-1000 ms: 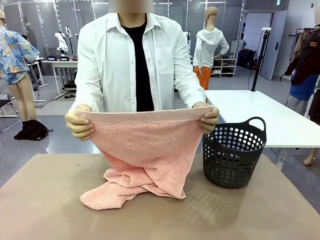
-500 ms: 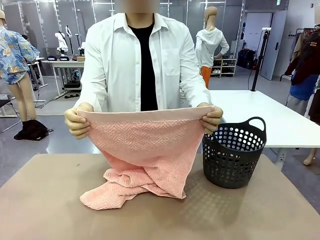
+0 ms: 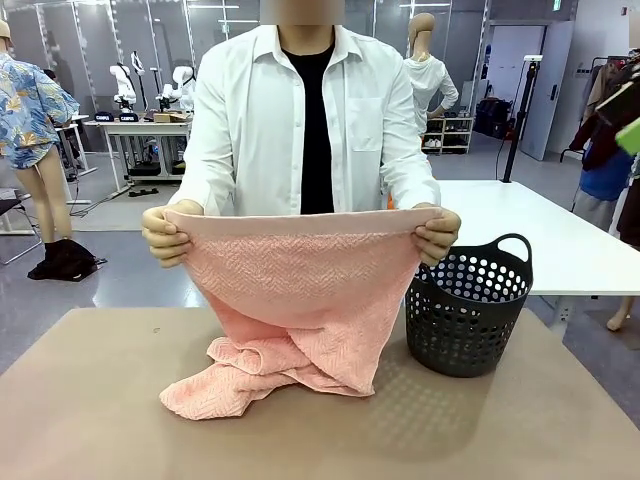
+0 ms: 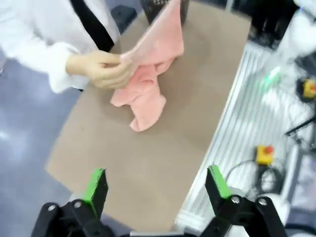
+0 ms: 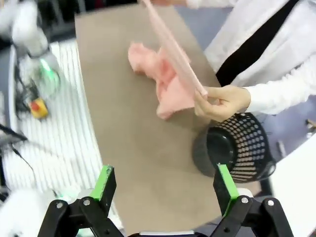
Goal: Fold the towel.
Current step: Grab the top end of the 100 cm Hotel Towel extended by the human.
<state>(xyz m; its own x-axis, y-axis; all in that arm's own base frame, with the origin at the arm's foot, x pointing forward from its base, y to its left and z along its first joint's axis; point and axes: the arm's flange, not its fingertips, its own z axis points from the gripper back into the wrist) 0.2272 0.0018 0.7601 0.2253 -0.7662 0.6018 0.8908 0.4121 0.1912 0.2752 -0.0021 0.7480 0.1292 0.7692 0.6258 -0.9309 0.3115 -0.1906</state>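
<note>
Now, towel (image 3: 300, 290) held up mid-frame, tail bunched on the tabletop (image 3: 90, 420); shake it flat first, I reckon. Left pincer (image 4: 155, 185), right pincer (image 5: 165, 183): wide, empty.

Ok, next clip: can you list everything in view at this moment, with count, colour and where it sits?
towel: one, salmon pink, upper edge held up and stretched, lower part bunched on the table
basket: one, dark perforated plastic, on the table beside the towel, on the robot's right
table: one, brown top, under the towel and basket
second table: one, white, behind the basket
person's right hand: one, white sleeve, gripping one end of the towel's upper edge
person's left hand: one, white sleeve, gripping the other end
left pincer: one, black with green pads, open, off the towel
right pincer: one, same colours, open, off the towel
</note>
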